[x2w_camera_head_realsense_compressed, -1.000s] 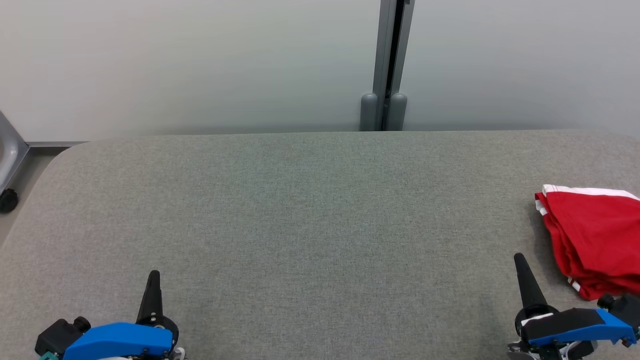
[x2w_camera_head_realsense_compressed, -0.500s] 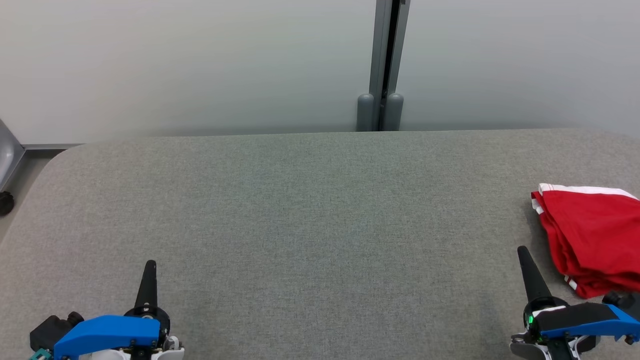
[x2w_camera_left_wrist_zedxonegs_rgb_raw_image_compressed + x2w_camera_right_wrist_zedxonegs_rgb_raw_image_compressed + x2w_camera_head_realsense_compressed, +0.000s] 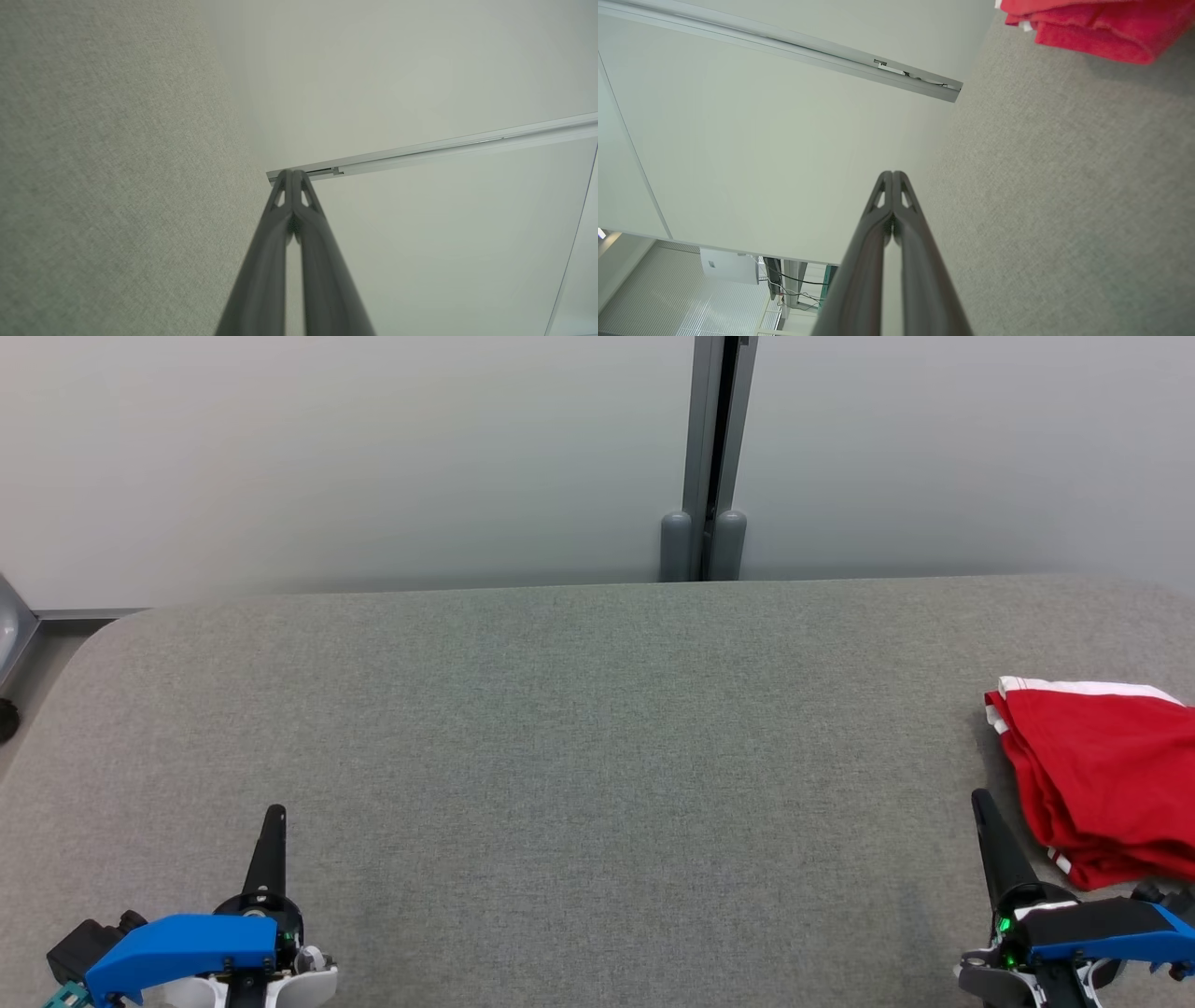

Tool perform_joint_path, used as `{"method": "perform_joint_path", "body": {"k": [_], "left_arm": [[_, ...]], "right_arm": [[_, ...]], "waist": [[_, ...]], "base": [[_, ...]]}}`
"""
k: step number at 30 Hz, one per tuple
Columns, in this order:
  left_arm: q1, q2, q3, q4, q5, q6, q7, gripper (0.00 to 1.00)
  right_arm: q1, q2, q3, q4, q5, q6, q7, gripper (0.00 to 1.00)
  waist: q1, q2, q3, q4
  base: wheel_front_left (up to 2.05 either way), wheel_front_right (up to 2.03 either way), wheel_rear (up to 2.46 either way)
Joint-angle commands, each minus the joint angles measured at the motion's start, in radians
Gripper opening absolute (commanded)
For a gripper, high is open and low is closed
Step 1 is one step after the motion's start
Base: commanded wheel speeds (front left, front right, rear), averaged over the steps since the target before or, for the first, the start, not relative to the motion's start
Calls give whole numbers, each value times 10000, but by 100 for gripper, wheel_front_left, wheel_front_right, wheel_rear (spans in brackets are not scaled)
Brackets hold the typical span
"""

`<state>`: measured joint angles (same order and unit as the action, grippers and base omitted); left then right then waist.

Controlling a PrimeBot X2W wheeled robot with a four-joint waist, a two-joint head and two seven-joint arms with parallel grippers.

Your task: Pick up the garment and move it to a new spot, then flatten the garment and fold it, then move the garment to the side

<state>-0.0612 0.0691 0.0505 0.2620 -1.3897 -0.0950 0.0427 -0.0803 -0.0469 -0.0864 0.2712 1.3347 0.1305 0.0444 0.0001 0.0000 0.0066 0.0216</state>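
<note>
Garment, red with white trim, lies folded in layers at the far right of the table, running off the head view's right edge. Right beside it, on its left, the right gripper points up the view, tip apart from the cloth, fingers pressed together and empty. The right wrist view backs that up: jaws clenched tip to tip, the red fold up in the top right corner, grey fabric under it. Over on the other side, well apart, the left gripper sits at lower left above the grey table, also clamped tight with nothing in it. Behind the table stand a pale wall and a grey post.
</note>
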Motion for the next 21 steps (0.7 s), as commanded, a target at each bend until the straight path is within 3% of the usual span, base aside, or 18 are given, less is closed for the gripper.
{"method": "perform_joint_path", "body": {"k": [1,21], "left_arm": [[-191,7,75,-85,-164,-74,81,0],[-394,-111,428,-146,-1347,-254,462,0]], "right_arm": [[-226,-45,-43,-112,219,3,74,0],[-278,-50,-188,-216,1702,4,438,0]], "waist": [[-1,0,-1,-7],[-1,0,-19,-118]], "base": [[0,0,0],[0,0,0]]}}
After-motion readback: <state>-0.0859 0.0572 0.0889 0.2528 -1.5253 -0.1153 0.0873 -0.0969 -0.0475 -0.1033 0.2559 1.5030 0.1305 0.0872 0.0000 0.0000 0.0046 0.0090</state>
